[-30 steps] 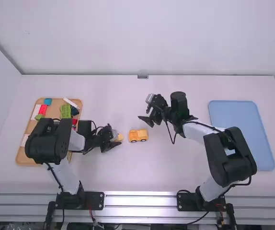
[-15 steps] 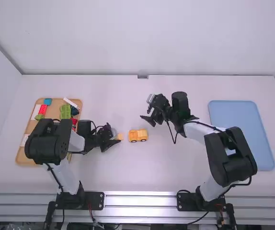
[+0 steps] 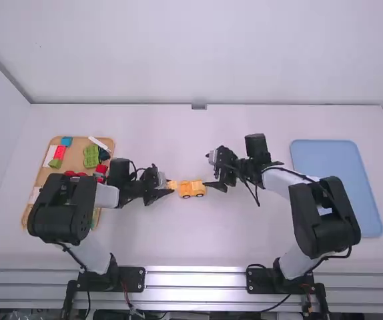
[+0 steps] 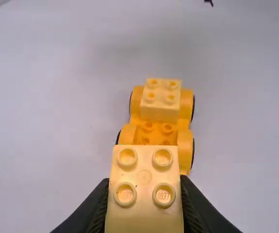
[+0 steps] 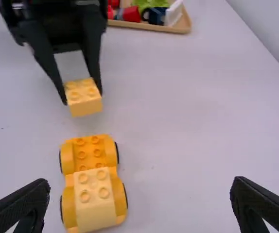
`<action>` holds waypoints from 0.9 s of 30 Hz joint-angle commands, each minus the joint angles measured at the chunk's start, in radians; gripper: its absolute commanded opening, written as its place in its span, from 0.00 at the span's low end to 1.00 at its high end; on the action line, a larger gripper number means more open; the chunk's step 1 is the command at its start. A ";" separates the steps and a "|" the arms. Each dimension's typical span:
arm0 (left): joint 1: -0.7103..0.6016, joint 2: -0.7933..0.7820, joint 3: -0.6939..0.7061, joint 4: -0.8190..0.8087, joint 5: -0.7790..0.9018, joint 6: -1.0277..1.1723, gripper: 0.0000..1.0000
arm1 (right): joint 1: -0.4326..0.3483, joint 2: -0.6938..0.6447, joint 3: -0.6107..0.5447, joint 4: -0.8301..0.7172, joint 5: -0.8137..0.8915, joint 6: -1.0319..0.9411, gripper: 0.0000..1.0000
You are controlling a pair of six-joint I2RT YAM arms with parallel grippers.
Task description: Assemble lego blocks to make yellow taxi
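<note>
In the high view my left gripper (image 3: pixel 167 189) is beside the left end of the orange-yellow car base (image 3: pixel 192 189). The left wrist view has my left gripper (image 4: pixel 144 204) shut on a pale yellow block (image 4: pixel 145 189), studs up, in front of the wheeled base (image 4: pixel 183 134). Another yellow block (image 4: pixel 160 104) sits on the base's far end. At the base's right end in the high view is my right gripper (image 3: pixel 211 185). In the right wrist view my right gripper (image 5: pixel 139 194) stands open, the base (image 5: pixel 89 160) between its widely spread fingers; the held block (image 5: pixel 83 98) hangs above the table.
An orange-brown tray (image 3: pixel 77 159) with red, green, blue and white pieces lies at the left, partly under the left arm. At the right lies a blue tray (image 3: pixel 338 180), near the right arm's forearm.
With its block, my left gripper has moved slightly right and away from the camera, up to the base. The right gripper has come toward the camera and slightly right, beside the base's right end.
</note>
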 commanded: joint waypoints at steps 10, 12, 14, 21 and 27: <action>-0.139 -0.008 0.154 -0.244 -0.038 0.117 0.21 | 0.038 0.274 0.006 0.185 -0.175 -0.050 0.99; -0.146 -0.007 0.159 -0.249 -0.049 0.117 0.21 | 0.035 0.312 0.005 0.230 -0.212 -0.050 0.98; -0.143 -0.007 0.160 -0.251 -0.047 0.119 0.22 | 0.036 0.333 0.005 0.253 -0.209 -0.049 0.98; -0.151 -0.006 0.159 -0.243 -0.050 0.109 0.21 | 0.045 0.394 0.006 0.287 -0.208 -0.050 0.98; -0.151 -0.002 0.159 -0.247 -0.091 0.100 0.21 | 0.047 0.428 0.008 0.368 -0.267 -0.013 0.99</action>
